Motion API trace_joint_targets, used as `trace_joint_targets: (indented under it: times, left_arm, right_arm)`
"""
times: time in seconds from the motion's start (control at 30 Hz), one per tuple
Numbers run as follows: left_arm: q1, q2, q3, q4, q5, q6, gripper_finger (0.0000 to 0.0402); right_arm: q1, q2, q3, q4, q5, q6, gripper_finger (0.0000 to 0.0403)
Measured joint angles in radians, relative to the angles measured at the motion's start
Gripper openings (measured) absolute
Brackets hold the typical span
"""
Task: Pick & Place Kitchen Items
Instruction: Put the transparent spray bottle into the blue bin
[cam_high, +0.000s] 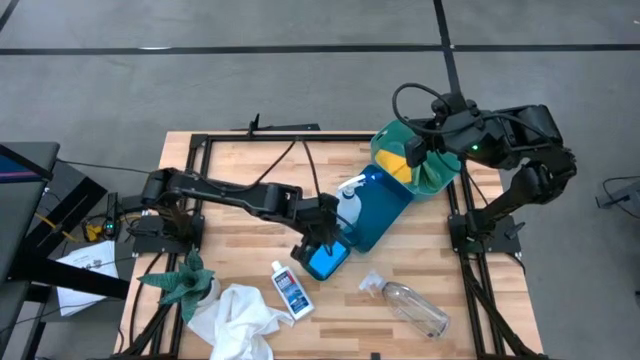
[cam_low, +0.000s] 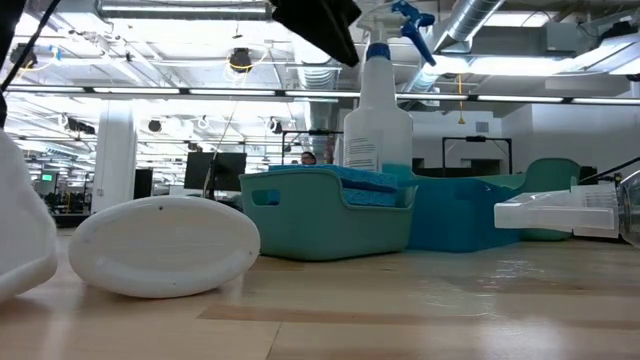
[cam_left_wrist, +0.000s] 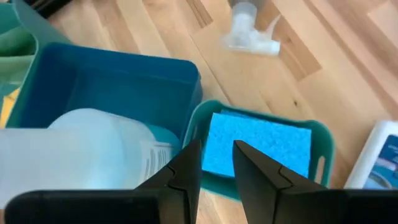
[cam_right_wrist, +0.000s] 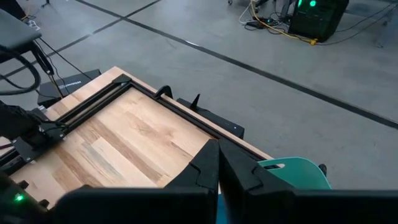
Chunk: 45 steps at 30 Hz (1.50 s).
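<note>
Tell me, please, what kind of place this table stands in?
Probably a large open lab or industrial workspace, not a kitchen. The low view shows exposed ceiling ducts and rows of strip lights over distant desks with monitors. The high view shows a bare grey concrete floor around the wooden table.

Sponge (cam_high: 322, 263) in small basket (cam_high: 341, 247), spray bottle (cam_high: 352, 203) in bin (cam_high: 385, 215) just behind it.
</note>
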Motion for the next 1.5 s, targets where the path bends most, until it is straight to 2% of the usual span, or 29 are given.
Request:
trace_joint_targets:
  times: [0.17, 0.27, 0.53, 0.73, 0.9, 1.1, 1.33, 1.4, 1.5]
  left_arm:
    - [0.0, -0.052, -0.008, -0.038, 0.003, -0.084, 0.0088]
    - [0.0, -0.112, -0.056, -0.03, -0.003, -0.156, 0.0088]
    - [0.001, -0.375, -0.323, 0.11, -0.047, -0.442, 0.0088]
    - [-0.026, -0.626, -0.53, 0.235, -0.185, -0.646, 0.0088]
    - [-0.049, -0.824, -0.652, 0.323, -0.313, -0.728, 0.0087]
    - [-0.054, -0.981, -0.706, 0.381, -0.38, -0.728, 0.0087]
    - [-0.054, -1.062, -0.707, 0.384, -0.45, -0.65, 0.0087]
    - [-0.053, -1.07, -0.707, 0.384, -0.477, -0.648, 0.0087]
    - [-0.053, -1.071, -0.707, 0.383, -0.51, -0.647, 0.0087]
  right_arm:
    - [0.02, 0.0, 0.001, 0.0, 0.013, 0.019, 0.0001]
    - [0.041, 0.0, 0.001, -0.005, 0.041, 0.03, 0.0001]
    - [0.117, 0.001, -0.001, -0.009, 0.074, 0.081, 0.0001]
    - [0.162, 0.001, -0.048, -0.009, 0.111, 0.129, 0.0001]
    - [0.159, 0.001, -0.101, -0.009, 0.114, 0.179, 0.0001]
    - [0.14, -0.042, -0.231, -0.008, 0.133, 0.306, 0.0001]
    - [0.167, -0.215, -0.544, -0.001, 0.156, 0.609, 0.0001]
    - [0.192, -0.262, -0.633, 0.051, 0.156, 0.668, 0.0001]
    - [0.242, -0.32, -0.757, 0.182, 0.156, 0.656, 0.0001]
